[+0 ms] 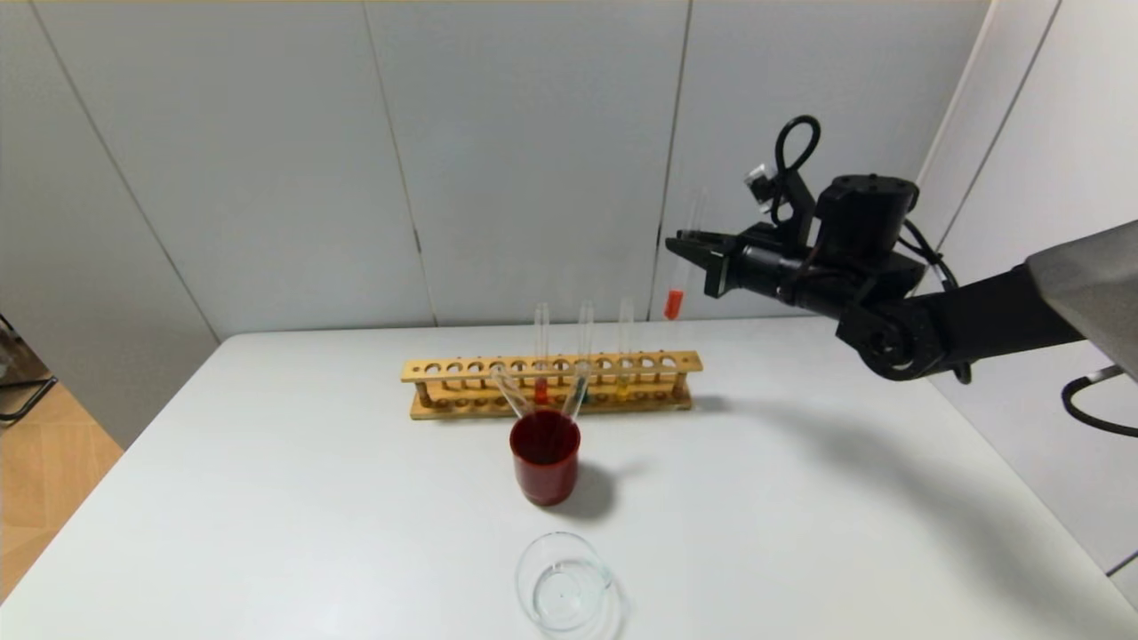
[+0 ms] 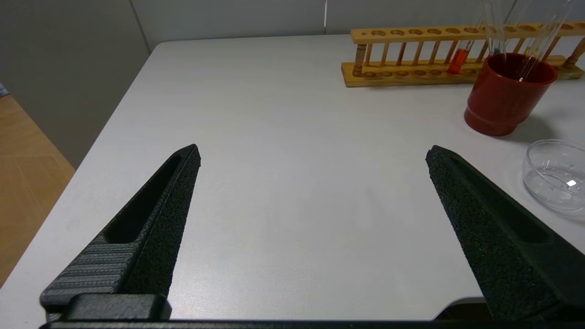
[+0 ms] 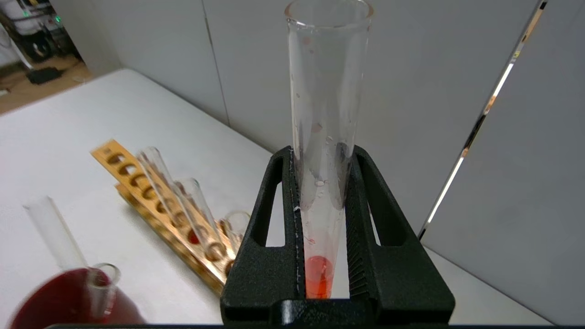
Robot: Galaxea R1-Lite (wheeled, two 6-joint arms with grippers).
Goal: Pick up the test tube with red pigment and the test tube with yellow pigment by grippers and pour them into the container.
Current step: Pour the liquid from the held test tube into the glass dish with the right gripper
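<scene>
Pinching red tube (image 3: 322, 137), fingers (image 3: 279, 237) hide midsection.

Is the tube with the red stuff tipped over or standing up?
Upright. The test tube with red pigment stands between the right gripper's fingers, liquid at its bottom.

On the bench (image 1: 267, 498), the rack (image 1: 444, 369) is set behind the cup (image 1: 545, 458); the container (image 1: 564, 582) is placed nearest.

Pretty plain room: pale grey panel walls (image 1: 533, 151) with thin seams running up them, a white table (image 1: 267, 498) pushed close to the back wall, and wood-look flooring (image 1: 44, 462) showing off to the left, with soft, even light overall
</scene>
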